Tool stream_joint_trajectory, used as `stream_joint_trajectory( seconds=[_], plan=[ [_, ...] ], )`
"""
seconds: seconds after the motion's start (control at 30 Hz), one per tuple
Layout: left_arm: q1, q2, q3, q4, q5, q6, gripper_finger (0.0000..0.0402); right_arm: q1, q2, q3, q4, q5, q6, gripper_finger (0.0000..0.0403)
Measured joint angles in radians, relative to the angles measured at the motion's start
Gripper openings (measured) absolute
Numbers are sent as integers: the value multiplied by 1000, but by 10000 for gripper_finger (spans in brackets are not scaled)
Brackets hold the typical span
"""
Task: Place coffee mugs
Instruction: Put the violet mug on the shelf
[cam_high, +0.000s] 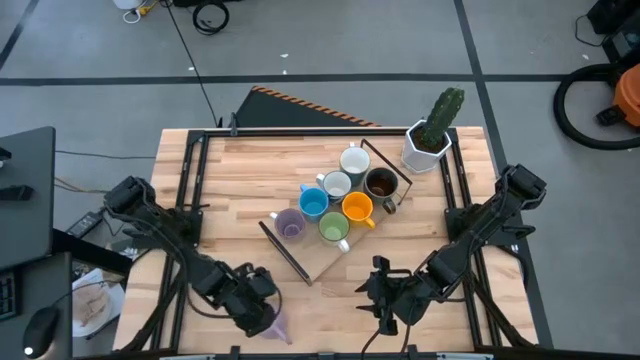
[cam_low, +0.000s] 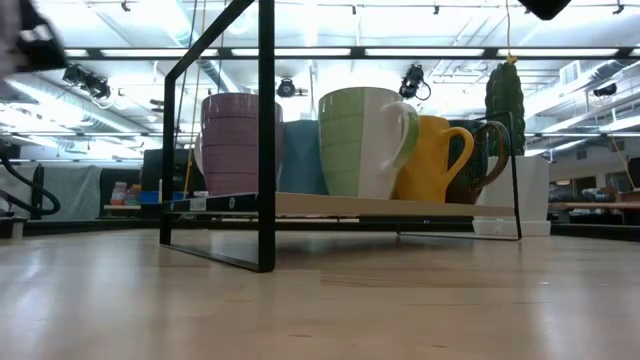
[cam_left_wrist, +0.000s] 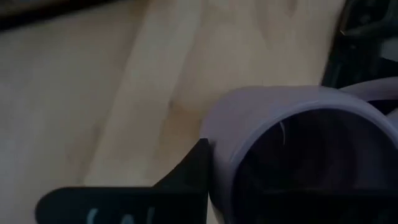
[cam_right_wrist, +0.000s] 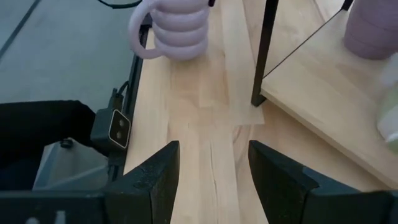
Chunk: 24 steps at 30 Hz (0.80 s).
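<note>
A ribbed lilac mug (cam_high: 275, 326) (cam_right_wrist: 177, 31) hangs in the air near the table's near edge, left of the middle, with my left gripper (cam_high: 266, 316) over its mouth and shut on it. Several more coffee mugs stand on the low wooden rack (cam_high: 318, 262) in the middle: a second lilac (cam_high: 290, 225), green (cam_high: 334, 228), blue (cam_high: 313, 203), orange (cam_high: 358, 208), dark brown (cam_high: 381, 183), pale grey (cam_high: 337, 185) and white (cam_high: 355, 160). My right gripper (cam_high: 383, 300) (cam_right_wrist: 214, 168) hangs open near the near edge, right of the middle, above bare wood. My left gripper comes at the lilac mug from above, slanting down. One finger (cam_left_wrist: 189, 177) lies against the outside of the mug's wall (cam_left_wrist: 219, 155), just below the rim. The other finger is lost in the dark inside of the mug. The mug's base is off the table.
A white angular pot with a green cactus (cam_high: 430, 135) stands at the table's far right corner. The rack's black wire frame (cam_low: 265, 130) rises at its near left corner and its leg (cam_right_wrist: 261, 62) stands ahead of my right gripper. Black rails (cam_high: 190, 200) run along both table sides.
</note>
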Motion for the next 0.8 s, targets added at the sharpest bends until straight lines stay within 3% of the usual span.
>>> stream_joint_trajectory(
  seconds=[0.23, 0.6, 0.8],
  plan=[
    [74, 104, 150, -87, -67, 50, 42, 2, 10, 0, 2, 6, 23, 193],
    [150, 200, 216, -56, -75, 82, 44, 16, 115, 0, 170, 23, -46, 191],
    [163, 204, 220, -49, -82, 90, 46, 20, 195, 0, 294, 133, -121, 191]
  ],
)
